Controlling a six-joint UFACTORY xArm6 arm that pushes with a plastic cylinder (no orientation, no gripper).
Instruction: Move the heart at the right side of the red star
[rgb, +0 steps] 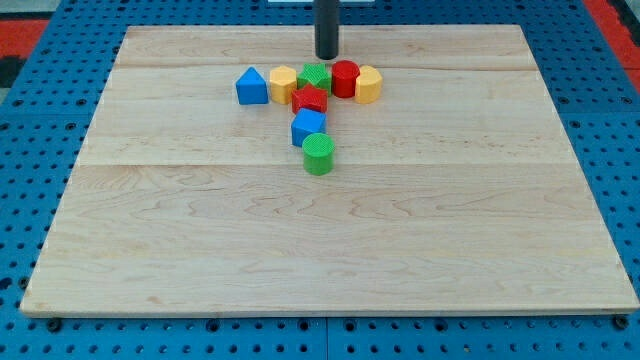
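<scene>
The red star (310, 99) lies near the view's top centre in a tight cluster. Two yellow blocks are in the same row. One (283, 84) is at the star's upper left. The other (368, 84) is further to the right, touching a red cylinder (345, 78). I cannot tell for sure which yellow block is the heart. My tip (327, 55) stands just above the green star (316, 77), at the top of the cluster. It is not touching either yellow block.
A blue triangle (251, 86) sits at the left end of the row. A blue cube (308, 127) and a green cylinder (319, 155) lie in a line below the red star. The wooden board (320, 250) rests on a blue pegboard.
</scene>
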